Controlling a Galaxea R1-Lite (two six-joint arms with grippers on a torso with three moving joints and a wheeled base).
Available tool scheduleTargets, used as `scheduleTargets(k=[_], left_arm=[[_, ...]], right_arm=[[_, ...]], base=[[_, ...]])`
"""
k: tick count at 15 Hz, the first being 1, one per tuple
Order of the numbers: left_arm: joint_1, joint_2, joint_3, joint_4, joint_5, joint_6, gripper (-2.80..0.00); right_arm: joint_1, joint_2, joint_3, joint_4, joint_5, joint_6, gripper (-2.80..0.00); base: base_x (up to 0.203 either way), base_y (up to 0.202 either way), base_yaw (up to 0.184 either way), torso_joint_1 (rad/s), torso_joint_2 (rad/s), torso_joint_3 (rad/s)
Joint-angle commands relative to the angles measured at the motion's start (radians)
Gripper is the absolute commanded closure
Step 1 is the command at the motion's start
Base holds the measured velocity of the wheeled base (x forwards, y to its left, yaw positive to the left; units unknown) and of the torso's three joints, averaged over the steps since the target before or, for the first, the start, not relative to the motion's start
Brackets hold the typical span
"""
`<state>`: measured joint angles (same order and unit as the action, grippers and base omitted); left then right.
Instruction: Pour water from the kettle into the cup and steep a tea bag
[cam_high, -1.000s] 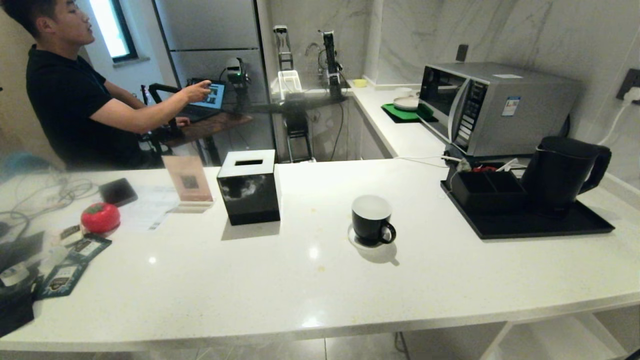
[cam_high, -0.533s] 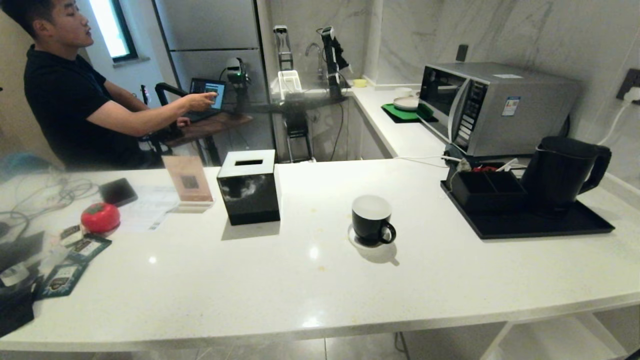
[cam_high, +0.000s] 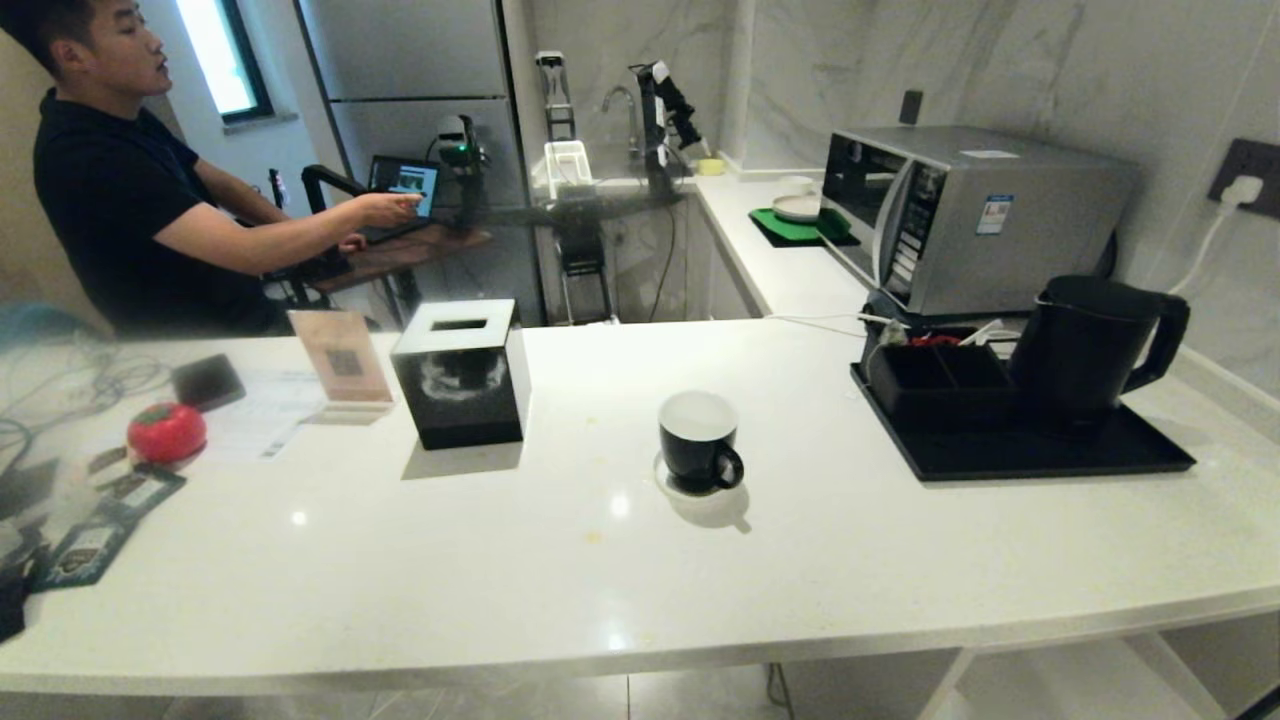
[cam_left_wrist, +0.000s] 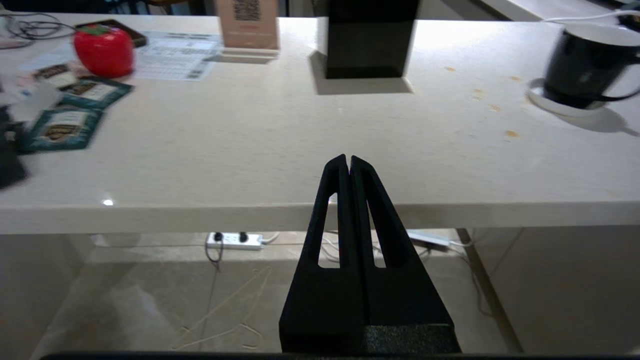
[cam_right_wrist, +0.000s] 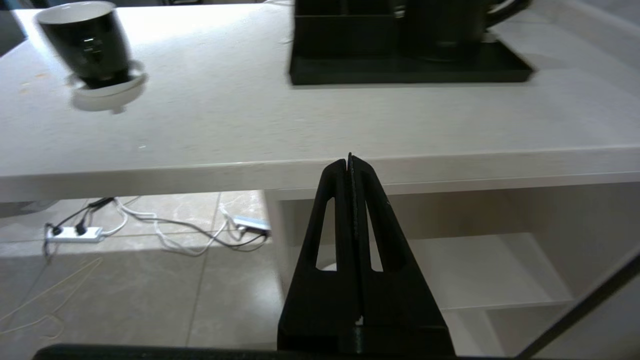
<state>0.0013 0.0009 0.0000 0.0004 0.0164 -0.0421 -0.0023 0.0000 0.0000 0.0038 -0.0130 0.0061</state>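
The kettle stands upright on a black tray near the worktop's right end, handle toward the right edge. Just beside it on the same tray, toward the worktop's middle, sits a black compartmented box. The cup rests on a small white coaster about midway along the worktop, well apart from the tray, its handle turned toward the front edge. No tea bag can be made out.

Further toward the left end stand a black tissue box and a small card stand; a red tomato-shaped object and dark teal packets lie near the left edge. A microwave sits behind the tray.

The left end effector hangs before the worktop's front edge, fingers pressed together, holding nothing. The right end effector is likewise closed and empty, before the front edge. A person sits beyond the back left corner.
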Motion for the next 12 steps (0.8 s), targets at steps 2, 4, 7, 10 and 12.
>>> scheduleTargets(k=[2,4,7,10,12], left_arm=[[0.0,0.001,0.0,0.0,0.0,-0.001,0.0],[0.0,0.001,0.0,0.0,0.0,-0.001,0.0],[0.0,0.001,0.0,0.0,0.001,-0.002,0.0],[0.0,0.001,0.0,0.0,0.002,-0.001,0.0],[0.0,0.001,0.0,0.0,0.002,-0.001,0.0]], right_arm=[[-0.001,0.0,0.0,0.001,-0.001,0.0,0.0],[-0.001,0.001,0.0,0.001,-0.001,0.0,0.0],[-0.001,0.0,0.0,0.001,-0.001,0.0,0.0],[-0.001,0.0,0.0,0.001,-0.001,0.0,0.0],[0.001,0.0,0.0,0.001,-0.001,0.0,0.0]], base=[[0.0,-0.19,0.002,0.001,0.0,0.001],[0.0,-0.195,0.0,0.0,0.0,0.002],[0.0,-0.194,0.002,0.002,0.0,0.002],[0.0,-0.192,0.0,0.002,0.0,-0.001],[0.0,-0.194,-0.001,0.002,0.0,0.002]])
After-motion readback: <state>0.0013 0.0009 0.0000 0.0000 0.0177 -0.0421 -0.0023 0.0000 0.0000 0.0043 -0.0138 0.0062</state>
